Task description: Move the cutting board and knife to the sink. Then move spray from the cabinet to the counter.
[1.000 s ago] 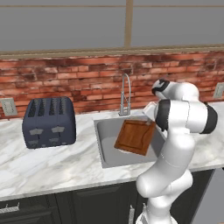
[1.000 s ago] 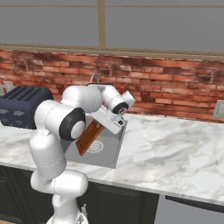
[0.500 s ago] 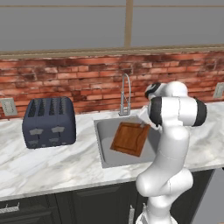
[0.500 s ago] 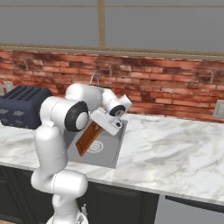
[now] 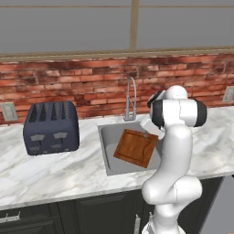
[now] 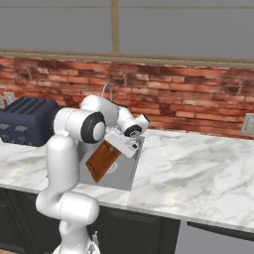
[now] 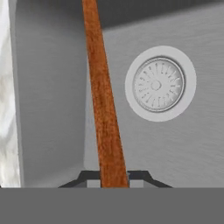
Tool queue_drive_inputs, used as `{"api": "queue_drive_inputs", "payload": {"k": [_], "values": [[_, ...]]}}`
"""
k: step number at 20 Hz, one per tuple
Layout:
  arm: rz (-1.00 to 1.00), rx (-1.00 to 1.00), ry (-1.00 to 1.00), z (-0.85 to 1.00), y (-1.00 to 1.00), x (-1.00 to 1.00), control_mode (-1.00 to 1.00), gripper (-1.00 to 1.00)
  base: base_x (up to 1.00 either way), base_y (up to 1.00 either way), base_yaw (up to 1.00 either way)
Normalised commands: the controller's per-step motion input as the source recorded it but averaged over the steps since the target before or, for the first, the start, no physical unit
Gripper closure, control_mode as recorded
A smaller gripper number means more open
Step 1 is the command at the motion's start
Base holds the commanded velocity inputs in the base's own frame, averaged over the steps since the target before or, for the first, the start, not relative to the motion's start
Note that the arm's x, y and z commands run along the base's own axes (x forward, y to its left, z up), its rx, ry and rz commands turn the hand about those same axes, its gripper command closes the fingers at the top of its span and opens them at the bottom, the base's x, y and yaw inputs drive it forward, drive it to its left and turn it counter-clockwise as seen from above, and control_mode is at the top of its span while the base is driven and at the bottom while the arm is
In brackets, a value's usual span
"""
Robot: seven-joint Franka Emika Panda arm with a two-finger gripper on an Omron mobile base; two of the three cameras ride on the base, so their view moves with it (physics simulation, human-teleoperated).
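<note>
Reddish-brown, the cutting board had sunk lower into the sink than a second before, tilted, its edge between the gripper's closed jaws.

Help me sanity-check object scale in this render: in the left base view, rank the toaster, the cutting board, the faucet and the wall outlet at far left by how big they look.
1. toaster
2. cutting board, though it is tilted, so it may look smaller than it is
3. faucet
4. wall outlet
</note>
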Motion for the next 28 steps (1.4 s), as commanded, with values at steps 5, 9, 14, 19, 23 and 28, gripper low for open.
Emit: {"api": "queue_drive_inputs", "payload": {"k": [5,9,14,19,23,28], "values": [[0.0,0.0,0.0,-0.26,0.07,0.23,-1.0,1.0,0.0,0.0,0.0],[0.0,0.0,0.0,0.0,0.0,0.0,-1.0,-1.0,0.0,0.0,0.0],[0.0,0.0,0.0,0.0,0.0,0.0,-1.0,-1.0,0.0,0.0,0.0],[0.0,-0.01,-0.11,0.01,0.0,0.0,-1.0,-1.0,0.0,0.0,0.0],[0.01,-0.07,-0.22,0.05,-0.01,0.0,-1.0,-1.0,0.0,0.0,0.0],[0.01,-0.11,-0.29,0.13,-0.09,-0.05,-1.0,-1.0,0.0,0.0,0.0]]}}
